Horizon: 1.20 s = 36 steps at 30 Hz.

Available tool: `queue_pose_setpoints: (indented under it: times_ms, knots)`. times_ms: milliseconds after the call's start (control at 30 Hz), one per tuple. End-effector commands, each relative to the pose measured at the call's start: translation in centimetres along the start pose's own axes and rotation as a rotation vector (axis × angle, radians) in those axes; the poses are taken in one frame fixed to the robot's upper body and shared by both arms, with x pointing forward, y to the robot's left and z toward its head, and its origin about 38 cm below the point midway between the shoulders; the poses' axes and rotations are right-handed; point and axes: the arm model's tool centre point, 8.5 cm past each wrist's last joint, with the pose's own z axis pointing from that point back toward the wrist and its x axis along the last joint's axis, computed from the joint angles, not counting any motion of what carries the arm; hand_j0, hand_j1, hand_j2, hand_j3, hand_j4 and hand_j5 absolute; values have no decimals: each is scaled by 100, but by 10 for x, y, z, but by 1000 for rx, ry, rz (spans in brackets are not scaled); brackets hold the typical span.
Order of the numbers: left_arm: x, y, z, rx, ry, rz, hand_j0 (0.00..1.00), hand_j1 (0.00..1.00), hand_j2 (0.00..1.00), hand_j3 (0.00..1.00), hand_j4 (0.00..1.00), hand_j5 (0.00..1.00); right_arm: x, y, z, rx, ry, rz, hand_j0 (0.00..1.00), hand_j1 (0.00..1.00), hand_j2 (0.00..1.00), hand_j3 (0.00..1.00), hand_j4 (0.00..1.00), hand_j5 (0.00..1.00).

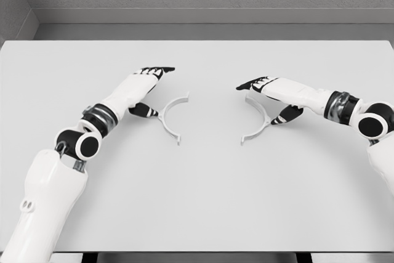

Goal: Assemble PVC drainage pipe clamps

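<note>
Over the white counter [197, 201] two half-ring clamp pieces are held well apart, open sides facing each other: the left clamp half [172, 117] and the right clamp half [258, 121]. Both are lifted but not joined, so the assembly looks barely begun. The left hand [146, 84] holds its half by the tab, at the thumb. The right hand [266, 90] likewise holds its half by the tab. Bringing the halves together remains.
</note>
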Motion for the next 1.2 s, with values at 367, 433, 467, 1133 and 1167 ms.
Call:
queue_pose_setpoints:
  times_ms: [367, 433, 467, 1133, 1167]
  knots:
    - [1, 0, 0, 3, -2, 5, 100, 100, 100, 100, 100, 100, 3, 1, -5, -7, -6, -9, 100, 100, 100, 100, 100, 100]
    - [0, 1, 0, 5, 2, 7, 100, 100, 100, 100, 100, 100, 3, 0, -5, -7, -7, -8, 100, 100, 100, 100, 100, 100]
    - [-1, 1, 0, 6, 6, 9, 100, 100, 100, 100, 100, 100, 3, 0, -5, -7, -7, -8, 100, 100, 100, 100, 100, 100]
    - [5, 5, -13, 8, 29, 27, 100, 100, 100, 100, 100, 100, 9, 0, -11, -14, -26, -8, 100, 100, 100, 100, 100, 100]
    - [7, 7, -15, 11, 29, 32, 100, 100, 100, 100, 100, 100, 10, 0, -11, -15, -27, -7, 100, 100, 100, 100, 100, 100]
